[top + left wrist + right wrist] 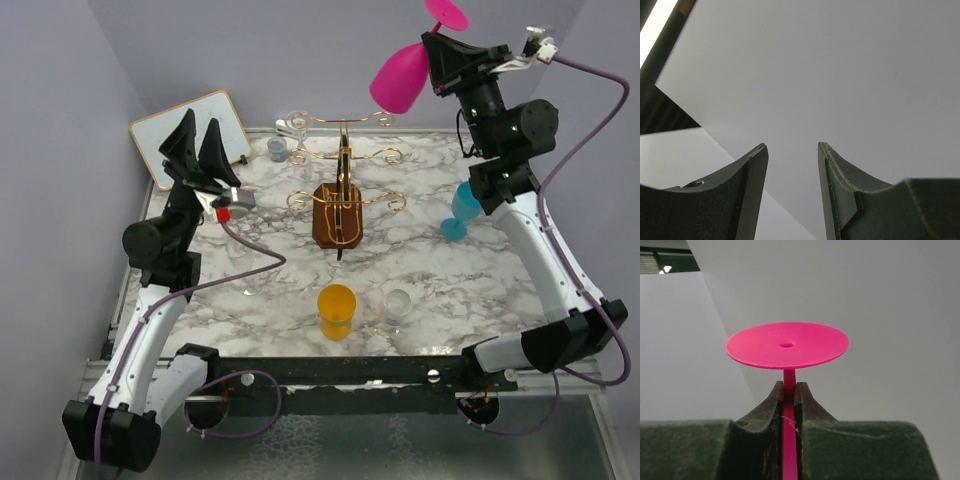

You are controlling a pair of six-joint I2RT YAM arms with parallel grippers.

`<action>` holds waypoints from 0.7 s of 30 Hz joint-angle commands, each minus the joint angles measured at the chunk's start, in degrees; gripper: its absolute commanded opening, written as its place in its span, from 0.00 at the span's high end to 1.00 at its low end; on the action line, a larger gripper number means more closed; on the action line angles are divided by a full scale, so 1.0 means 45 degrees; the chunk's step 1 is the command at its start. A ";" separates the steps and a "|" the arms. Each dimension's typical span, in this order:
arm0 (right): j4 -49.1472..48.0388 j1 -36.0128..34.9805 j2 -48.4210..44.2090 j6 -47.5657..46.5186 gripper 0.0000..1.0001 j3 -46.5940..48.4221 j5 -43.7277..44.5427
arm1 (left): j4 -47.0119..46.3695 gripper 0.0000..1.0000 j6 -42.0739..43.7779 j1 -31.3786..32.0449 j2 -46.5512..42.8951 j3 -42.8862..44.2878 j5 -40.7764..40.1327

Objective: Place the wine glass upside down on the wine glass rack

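Overhead, right claw [440, 62]: is gripping the pink wine glass [400, 80] by its stem, high above the table [250, 290], with the foot uppermost.
Rack [343, 190]: is standing mid-table, below and left of the glass, apart from it.
Left claw [205, 150]: is pointing up near the whiteboard [165, 135].
Left wrist, left claw [792, 150]: is gaping partway, holding nothing.
Right wrist, right claw [789, 390]: is pinching the stem just under the wine glass [787, 345] foot.

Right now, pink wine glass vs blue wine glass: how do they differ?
The pink wine glass is clamped by its stem in the right gripper, off the table; blue wine glass stands free on the table. Pink is foot-up; blue is foot-down. Both are off the wine glass rack.
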State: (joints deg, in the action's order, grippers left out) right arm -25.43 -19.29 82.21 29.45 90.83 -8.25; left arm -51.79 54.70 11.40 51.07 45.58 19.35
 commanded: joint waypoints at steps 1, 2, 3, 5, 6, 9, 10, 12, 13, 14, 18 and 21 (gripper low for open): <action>0.0626 0.0138 -0.1265 -0.3339 0.99 -0.1236 0.1552 | 0.5785 0.53 -0.2875 -0.0039 -0.0104 0.2055 -0.2459; 0.0189 0.0128 -0.1457 -0.3886 0.99 -0.1741 0.1869 | 0.6807 0.53 -0.3414 -0.0141 -0.0021 0.2475 -0.2716; -0.0012 0.0144 -0.1596 -0.4274 0.99 -0.2097 0.2067 | 0.7772 0.53 -0.3870 -0.0198 0.0065 0.2948 -0.3019; 0.0176 0.0184 -0.1633 -0.4986 0.99 -0.2362 0.2467 | 0.9776 0.53 -0.4629 -0.0218 0.0266 0.3792 -0.3609; 0.0221 0.0229 -0.1630 -0.5190 0.99 -0.2529 0.2462 | 1.0726 0.53 -0.4847 -0.0210 0.0360 0.4194 -0.3824; -0.0174 0.0299 -0.1663 -0.5876 0.99 -0.3288 0.2685 | 1.2397 0.54 -0.5651 -0.0209 0.0329 0.4592 -0.4520; -0.0399 0.0302 -0.1687 -0.6290 0.99 -0.3560 0.2875 | 1.2777 0.54 -0.5744 -0.0209 0.0260 0.4555 -0.4594; -0.1229 0.0330 -0.1798 -0.7149 0.99 -0.4417 0.3172 | 1.3237 0.54 -0.6306 -0.0210 0.0141 0.4390 -0.4829; -0.1617 0.0406 -0.1880 -0.7402 0.99 -0.4819 0.3165 | 1.3417 0.54 -0.6536 -0.0209 0.0088 0.4266 -0.4894; -0.1844 0.0518 -0.1890 -0.7519 0.99 -0.5104 0.3128 | 1.3574 0.54 -0.6750 -0.0226 0.0003 0.4146 -0.4905; -0.0601 0.1350 -0.1402 -0.6653 0.99 -0.4931 0.2322 | 1.4140 0.54 -0.7641 -0.0606 -0.0342 0.3571 -0.4429; -0.0874 0.1548 -0.1133 -0.6723 0.99 -0.5358 0.1834 | 1.4447 0.54 -0.7681 -0.0658 -0.0523 0.3267 -0.4354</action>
State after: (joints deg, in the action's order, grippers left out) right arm -27.44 -14.15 75.94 -0.08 67.48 2.79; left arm 9.15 24.03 9.15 50.92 61.52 0.40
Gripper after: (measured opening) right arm 0.067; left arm 0.459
